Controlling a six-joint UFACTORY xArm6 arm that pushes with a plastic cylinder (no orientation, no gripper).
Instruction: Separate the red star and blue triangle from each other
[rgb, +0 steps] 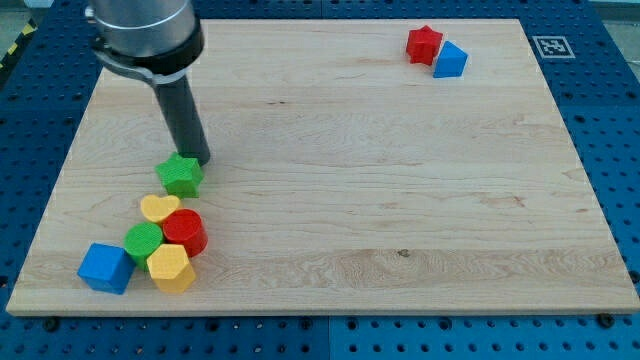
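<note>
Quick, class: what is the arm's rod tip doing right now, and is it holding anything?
My tip: no fingers, holds nothing; it sits at the green star, far from the red star and blue triangle.

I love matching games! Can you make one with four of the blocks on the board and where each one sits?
Things:
1. red star
2. blue cube
3. green star
4. blue triangle

Places:
A. touching my tip, at the view's left
B. bottom-left corner
C. near the view's top right, left one of the pair
D. right one of that pair

Pairs: 1-C, 2-B, 3-A, 4-D
</note>
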